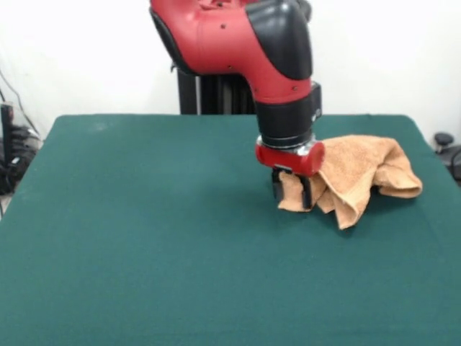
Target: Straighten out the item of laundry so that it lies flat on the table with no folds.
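The item of laundry, an orange-tan towel, lies bunched and folded over itself on the right part of the green table, toward the far edge. My gripper hangs straight down from the red and black arm at the towel's left end. Its two dark fingers stand on either side of a wad of the cloth, which fills the gap between them, so the gripper is shut on it. The fingertips are close to the table surface. The arm's wrist hides the towel's upper left part.
The table's right edge runs a little beyond the towel. Dark equipment and cables sit past the table's left side, and a dark object lies off the right side.
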